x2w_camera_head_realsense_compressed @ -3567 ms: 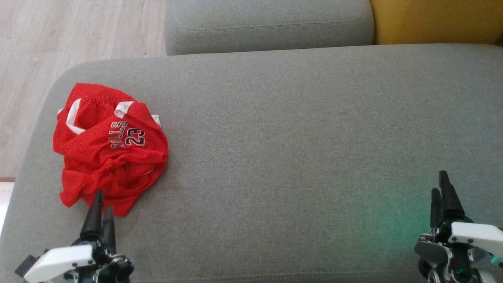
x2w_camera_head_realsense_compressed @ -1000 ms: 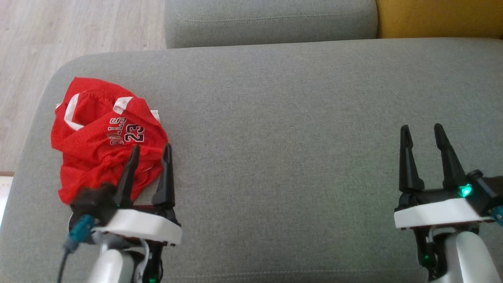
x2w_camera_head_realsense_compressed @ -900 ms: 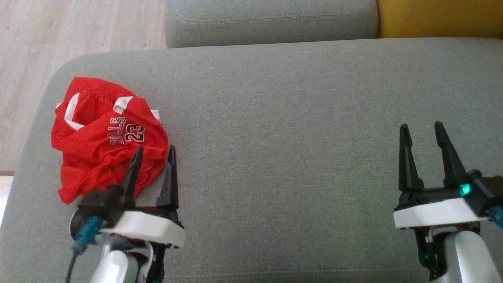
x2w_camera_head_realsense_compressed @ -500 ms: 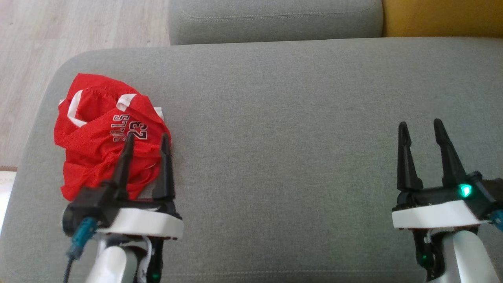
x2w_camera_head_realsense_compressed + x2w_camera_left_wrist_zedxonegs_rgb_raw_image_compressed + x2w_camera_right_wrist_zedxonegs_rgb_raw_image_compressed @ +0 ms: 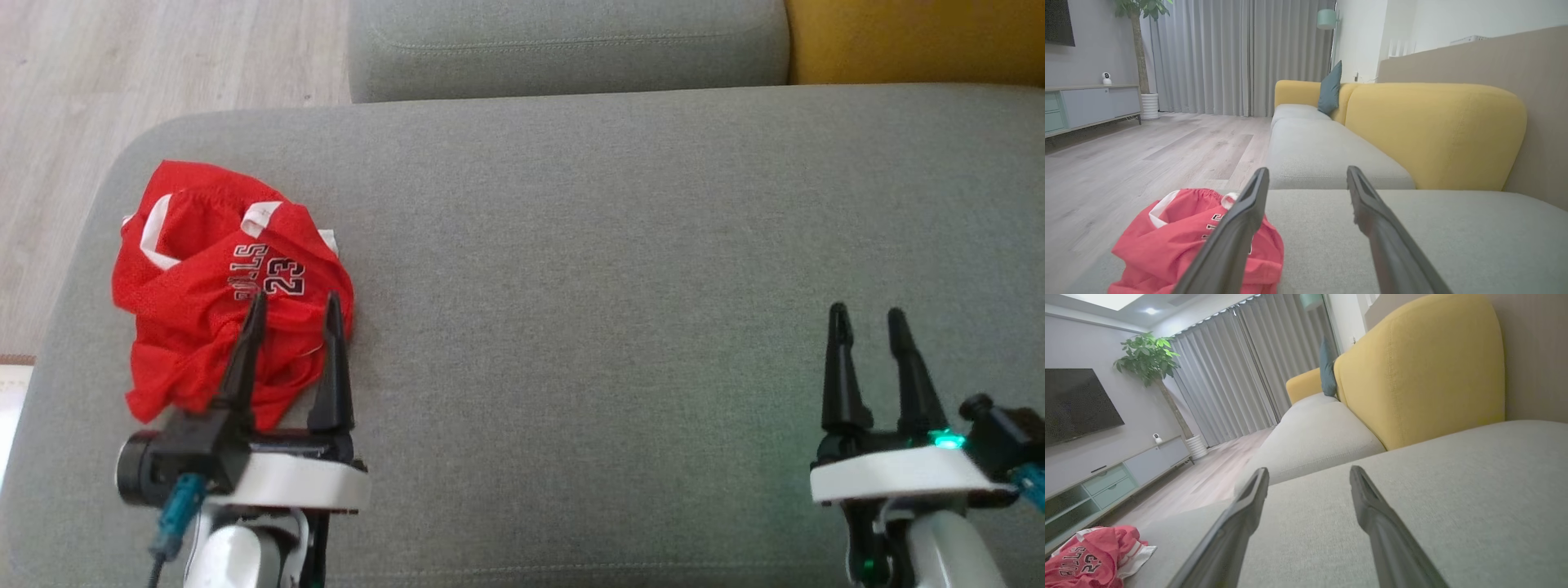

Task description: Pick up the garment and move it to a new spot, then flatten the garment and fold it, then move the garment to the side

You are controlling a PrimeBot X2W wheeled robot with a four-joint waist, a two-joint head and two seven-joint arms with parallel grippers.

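reaching in from the near edge of the seat (image 5: 571,286), the left pincer (image 5: 294,300) has its fingers spread apart and pointing level ahead, tips over the cloth's near right side; whether they touch it i cannot tell. nothing is held. that spread looks meant to take a fold of cloth between the fingers for the first lift. the right pincer (image 5: 865,312), fingers apart too and empty, sits well apart over bare seat, likely because the heap is on the left arm's side. the jersey lies crumpled at the seat's left end, close to its rounded edge, printing upward. the wide bare middle seems the natural new spot. farther off are a second cushion (image 5: 563,41), the floor (image 5: 163,57) and a yellow backrest (image 5: 914,41).
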